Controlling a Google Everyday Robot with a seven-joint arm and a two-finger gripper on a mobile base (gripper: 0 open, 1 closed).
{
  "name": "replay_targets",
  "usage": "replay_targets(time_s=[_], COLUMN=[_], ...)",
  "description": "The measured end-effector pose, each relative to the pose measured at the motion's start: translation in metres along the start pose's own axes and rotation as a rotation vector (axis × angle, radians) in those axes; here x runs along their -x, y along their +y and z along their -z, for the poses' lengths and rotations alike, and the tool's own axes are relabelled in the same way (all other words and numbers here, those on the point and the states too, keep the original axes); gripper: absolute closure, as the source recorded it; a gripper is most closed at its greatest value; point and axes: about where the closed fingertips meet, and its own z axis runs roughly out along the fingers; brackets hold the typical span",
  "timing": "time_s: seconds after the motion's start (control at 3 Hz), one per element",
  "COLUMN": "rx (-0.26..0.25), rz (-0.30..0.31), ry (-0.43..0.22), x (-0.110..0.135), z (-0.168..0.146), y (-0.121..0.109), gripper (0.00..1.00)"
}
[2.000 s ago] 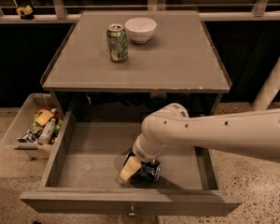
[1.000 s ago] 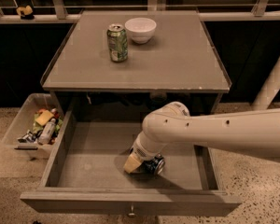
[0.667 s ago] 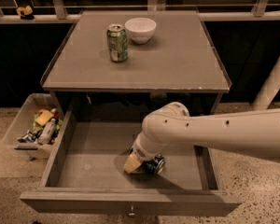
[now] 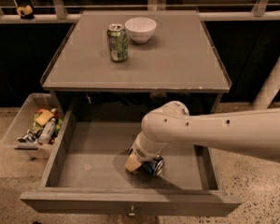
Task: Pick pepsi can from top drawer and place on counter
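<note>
The gripper (image 4: 143,164) is low in the top drawer (image 4: 60,149), touching the pepsi can (image 4: 156,166), which lies on its side just right of it as viewed; we cannot tell its grip; the counter (image 4: 177,64) stands above.

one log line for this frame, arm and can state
phase: pick | gripper: down in top drawer, at pepsi can | pepsi can: lying on drawer floor | counter: green can, white bowl

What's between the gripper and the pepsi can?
Nothing visible. In the camera view the gripper is down in the top drawer, right against the pepsi can, with no gap showing.
</note>
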Motion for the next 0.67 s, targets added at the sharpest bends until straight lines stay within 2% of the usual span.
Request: replay_targets(time_s=[0.33,0.67], rx=[0.0,-0.027], rz=[0.0,0.06], ry=[0.0,-0.005], x=[0.002,0.02], z=[0.007,0.012], y=[0.001,0.005], gripper=[1.0,1.0])
